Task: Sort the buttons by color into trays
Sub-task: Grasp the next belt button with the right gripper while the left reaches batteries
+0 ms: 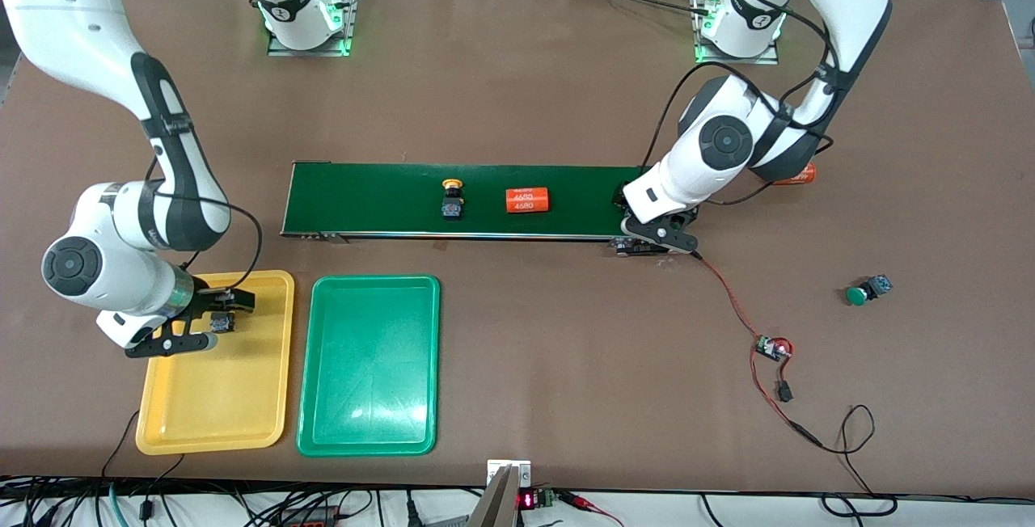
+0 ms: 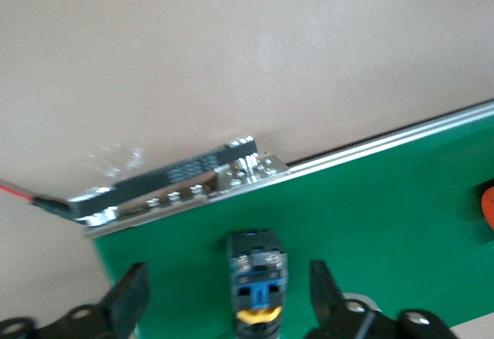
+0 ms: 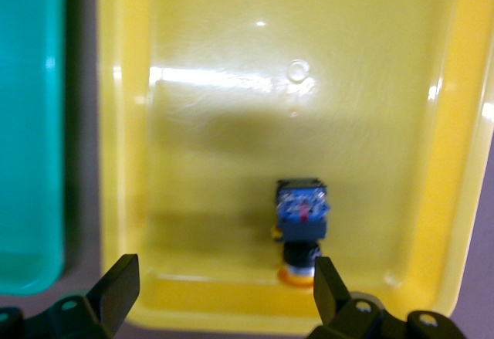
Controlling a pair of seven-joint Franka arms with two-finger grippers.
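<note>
Front view. Right gripper (image 1: pixel 209 322) low over the yellow tray (image 1: pixel 217 414), at the tray's end farther from the camera, fingers spread; a small dark button (image 1: pixel 222 321) lying between them, ungripped. Green tray (image 1: pixel 369 422) just beside the yellow one, toward the left arm's end. Left gripper (image 1: pixel 656 241) down at the conveyor belt (image 1: pixel 372 200), at its end toward the left arm's side, fingers hidden under the wrist. On the belt, well clear of those jaws toward the right arm's end: a yellow-capped button (image 1: pixel 452 198), black body, and an orange cylinder (image 1: pixel 527 200) with white print. Off the belt, on the table (image 1: pixel 517 74), a green-capped button (image 1: pixel 868 290) with blue-black body, lying apart from both grippers.

Left wrist view. Jaws wide apart, nothing pinched. Between them, touching neither finger, a button on the belt (image 2: pixel 257 283): black housing, blue insert, a sliver of yellow collar toward the wrist. Belt edge and metal end frame farther out from the fingertips.

Right wrist view. Jaws spread, holding nothing. Button in the yellow tray (image 3: pixel 302 227) resting on the floor between them, closer to one finger (image 3: pixel 328 285): blue top with a reddish spot, black collar, orange-yellow cap toward the wrist. Green tray edge off past the other finger.
</note>
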